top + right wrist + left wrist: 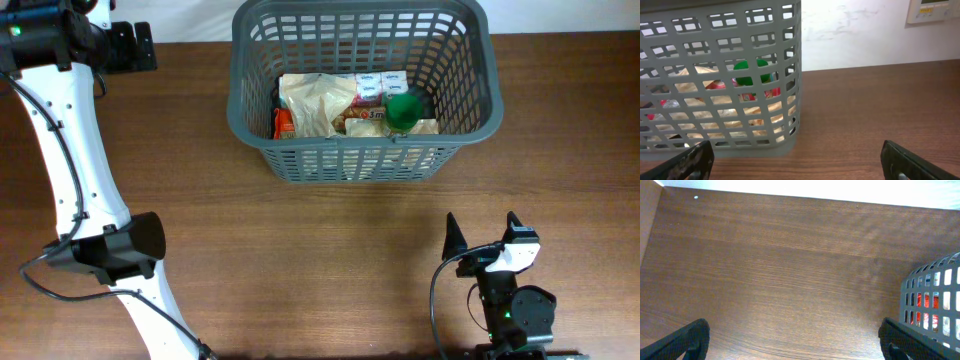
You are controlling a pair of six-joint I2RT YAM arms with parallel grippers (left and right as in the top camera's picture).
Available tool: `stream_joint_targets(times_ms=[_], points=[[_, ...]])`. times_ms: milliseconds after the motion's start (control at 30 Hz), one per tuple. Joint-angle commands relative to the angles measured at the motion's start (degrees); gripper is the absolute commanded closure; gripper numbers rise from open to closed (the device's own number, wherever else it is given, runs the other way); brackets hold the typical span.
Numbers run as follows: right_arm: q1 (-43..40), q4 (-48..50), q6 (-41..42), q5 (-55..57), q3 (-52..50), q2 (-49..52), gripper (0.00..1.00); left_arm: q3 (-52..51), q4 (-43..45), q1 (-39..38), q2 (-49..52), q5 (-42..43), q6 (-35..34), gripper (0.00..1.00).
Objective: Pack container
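The container, a dark grey lattice basket [250, 110], stands at the back middle of the table. It holds a tan bag [315, 100], small white cartons [380, 88], a green-capped item [404, 110] and a red packet [284, 124]. The basket's corner shows in the left wrist view [932, 305] and its wall fills the left of the right wrist view [720, 75]. My left gripper [135, 45] is open and empty over bare table at the back left, left of the basket. My right gripper [483, 235] is open and empty near the front edge, facing the basket.
The left arm's white links run down the left side of the table [70, 170]. A white wall with a thermostat panel [932, 10] is behind the table. Bare wood lies between the basket and the right gripper [350, 240].
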Motion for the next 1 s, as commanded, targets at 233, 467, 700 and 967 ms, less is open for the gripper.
stream_joint_targets(times_ms=[233, 467, 700, 967], points=[[-0.2, -0.5, 0.4, -0.3, -0.3, -0.4, 0.01, -20.4, 0.2, 0.0, -25.1, -0.6, -0.7, 0.01], [-0.2, -0.5, 0.4, -0.3, -0.3, -0.4, 0.01, -59.8, 19.9, 0.0, -52.5, 4.7, -0.1, 0.01], [-0.2, -0.5, 0.4, -0.3, -0.3, -0.4, 0.01, -94.6, 62.1, -0.1, -75.7, 19.3, -4.8, 0.01], [-0.2, -0.5, 0.4, -0.3, -0.3, -0.4, 0.01, -128.2, 83.6, -1.5, -105.5, 19.4, -6.6, 0.01]])
